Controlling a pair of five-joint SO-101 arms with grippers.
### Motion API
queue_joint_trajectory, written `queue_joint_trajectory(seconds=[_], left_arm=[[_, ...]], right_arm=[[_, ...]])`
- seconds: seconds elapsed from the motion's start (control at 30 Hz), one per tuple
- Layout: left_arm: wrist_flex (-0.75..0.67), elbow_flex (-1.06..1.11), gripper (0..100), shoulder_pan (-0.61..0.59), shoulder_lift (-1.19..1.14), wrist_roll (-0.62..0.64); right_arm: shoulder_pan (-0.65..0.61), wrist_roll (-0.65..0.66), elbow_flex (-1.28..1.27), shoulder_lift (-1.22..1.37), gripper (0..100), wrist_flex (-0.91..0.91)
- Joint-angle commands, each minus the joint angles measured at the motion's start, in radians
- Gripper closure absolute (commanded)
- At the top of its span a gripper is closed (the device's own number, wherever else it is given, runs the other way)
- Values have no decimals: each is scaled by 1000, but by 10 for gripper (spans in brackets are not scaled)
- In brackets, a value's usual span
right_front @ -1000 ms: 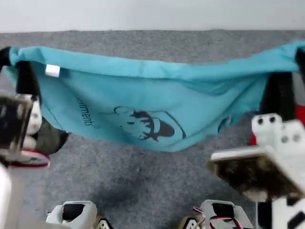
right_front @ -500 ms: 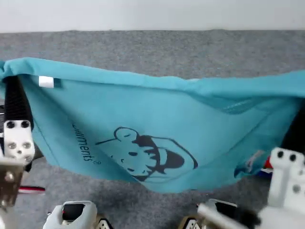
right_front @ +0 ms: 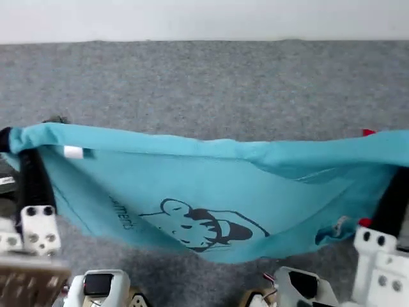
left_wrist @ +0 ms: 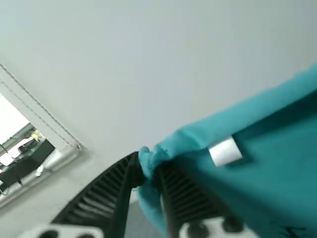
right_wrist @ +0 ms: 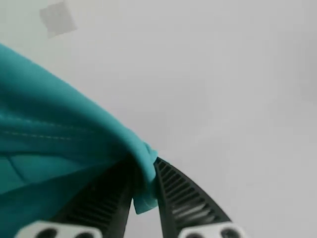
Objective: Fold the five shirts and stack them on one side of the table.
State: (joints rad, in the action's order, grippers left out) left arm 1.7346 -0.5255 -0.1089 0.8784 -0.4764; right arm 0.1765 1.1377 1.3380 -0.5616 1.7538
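Grey bench (right_front: 192,83) is lying beneath a teal shirt (right_front: 211,185) that is hanging in the air, stretched wide between the two arms. At either end the left gripper (left_wrist: 147,171) and the right gripper (right_wrist: 143,184) are each pinching a bunched corner, jaws closed tight on cloth. Its white tag (right_front: 73,152) is sitting near the left corner. By my judgement the spreading-out step is under way, and the next move is calling for an even lowering flat onto the bench.

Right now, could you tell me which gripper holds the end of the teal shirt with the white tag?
The left gripper: the white tag sits beside its grip; the right gripper pinches a plain end of the teal shirt.
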Motion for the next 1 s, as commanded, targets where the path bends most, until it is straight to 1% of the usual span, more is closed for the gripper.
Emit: queue_joint_trajectory(seconds=[0.0, 0.17, 0.33, 0.47, 0.57, 0.67, 0.83, 0.97], left_arm=[[11, 113, 987, -3, 2, -11], [-161, 340, 987, -3, -20, -5], [-381, 642, 987, -2, -64, -5], [-606, 848, 987, -2, -104, -6], [-761, 958, 987, 0, -158, -8], [-864, 993, 987, 6, -241, -8], [-1016, 957, 987, 2, -446, -8], [-1059, 848, 987, 3, -623, -8]], right_arm=[[8, 5, -98, 50, 988, 38], [-2, 3, -322, 79, 988, 22], [-91, -6, -588, 113, 988, -54], [-130, -69, -821, 150, 988, -208], [-133, -75, -1007, 183, 988, -389], [-142, -75, -1174, 213, 988, -602], [-160, -75, -1375, 257, 988, -946], [-182, -74, -1439, 320, 988, -1173]])
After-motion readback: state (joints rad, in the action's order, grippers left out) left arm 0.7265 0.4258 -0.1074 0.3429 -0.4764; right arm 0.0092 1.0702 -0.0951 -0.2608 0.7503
